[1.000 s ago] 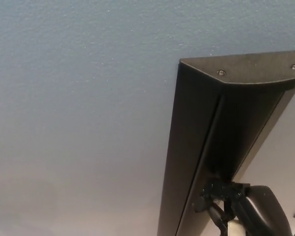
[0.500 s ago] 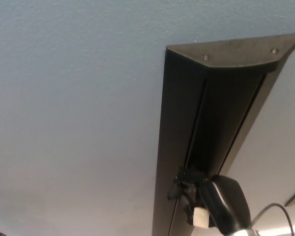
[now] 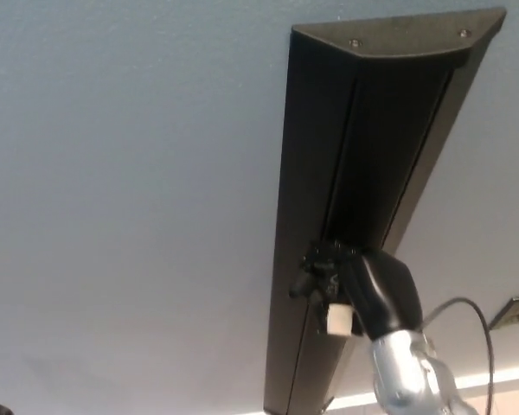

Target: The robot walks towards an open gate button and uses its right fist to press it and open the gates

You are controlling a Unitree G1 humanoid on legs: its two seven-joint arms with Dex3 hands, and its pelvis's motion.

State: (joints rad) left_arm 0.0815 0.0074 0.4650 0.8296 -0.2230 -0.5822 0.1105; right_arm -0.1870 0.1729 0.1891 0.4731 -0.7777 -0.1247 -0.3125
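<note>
Right arm: I see its silver wrist point(image 3: 402, 372) come in at 5 o'clock, with a black cable point(image 3: 480, 324) looping just beside it.
Right hand point(image 3: 350, 281): black, fingers bunched in a fist as far as I can tell, its knuckles against the dark post point(image 3: 363, 181); a small white block point(image 3: 338, 319) sits on its underside.
Left hand: I get only a dark speck at 8 o'clock; cannot tell its state.
Button: I cannot pick it out; the fist covers that part of the post.
Post: long, black, running from 6 o'clock up to 1 o'clock, topped by a cap point(image 3: 406, 39) with two screws.
Wall point(image 3: 130, 190): blue-grey, behind everything.
Plate point(image 3: 517, 311): on the wall at 4 o'clock, clipped by the frame.
</note>
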